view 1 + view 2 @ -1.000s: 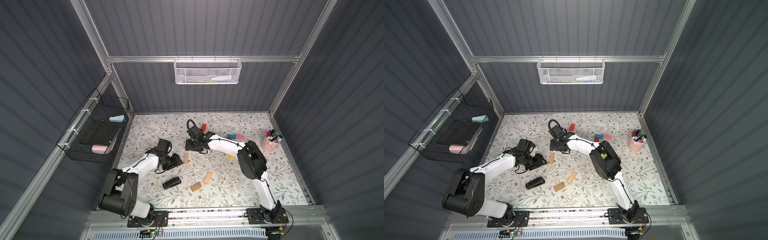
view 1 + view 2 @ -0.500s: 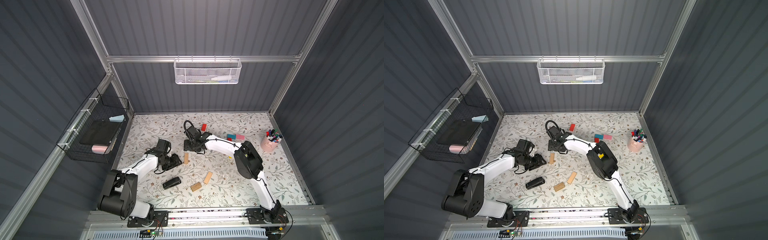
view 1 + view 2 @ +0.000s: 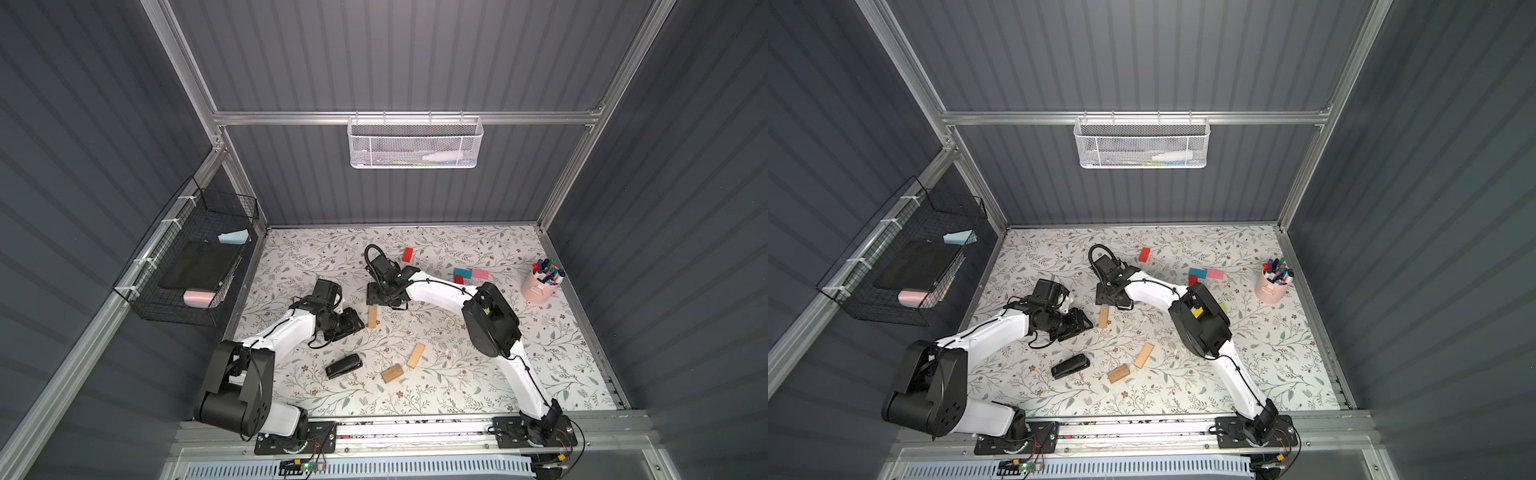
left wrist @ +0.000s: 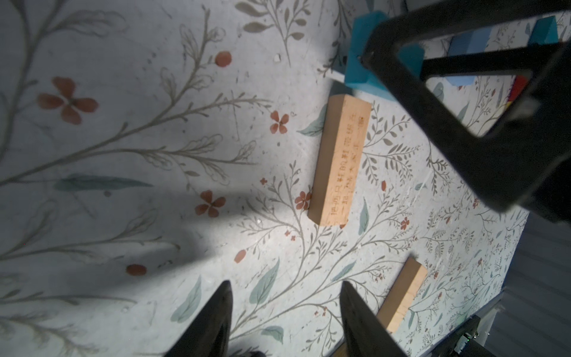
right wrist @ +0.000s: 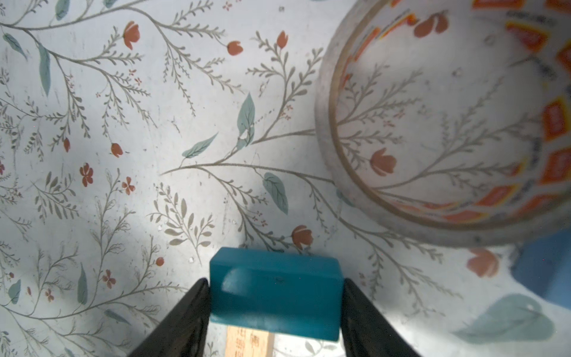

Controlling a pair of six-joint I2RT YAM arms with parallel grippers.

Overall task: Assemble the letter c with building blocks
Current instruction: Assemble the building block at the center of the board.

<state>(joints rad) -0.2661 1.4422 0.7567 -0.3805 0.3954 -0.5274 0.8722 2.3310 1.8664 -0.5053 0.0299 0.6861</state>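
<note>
While the right gripper [image 5: 276, 282] reaches low over the floral table [image 3: 519, 353], both fingers pressed flat against the sides of a teal block [image 5: 278, 306], the robot's left gripper [image 4: 285, 293] hovers just above the surface with its fingers apart and nothing between them. Taking the back wall as 12 o'clock, the teal block sits near the table's middle, just beyond the far end of a tan block [image 3: 372, 316] lying at its 6 o'clock. The left gripper is just beside that tan block, at its 9 o'clock. Two more tan blocks [image 3: 416, 355] lie at its 5 o'clock and a black stapler [image 3: 343, 366] at 7. From the right gripper, a red block [image 3: 407, 254] lies at 1 o'clock and a teal-and-pink pair [image 3: 462, 273] at 3. A tape roll [image 5: 323, 123] lies close by.
</note>
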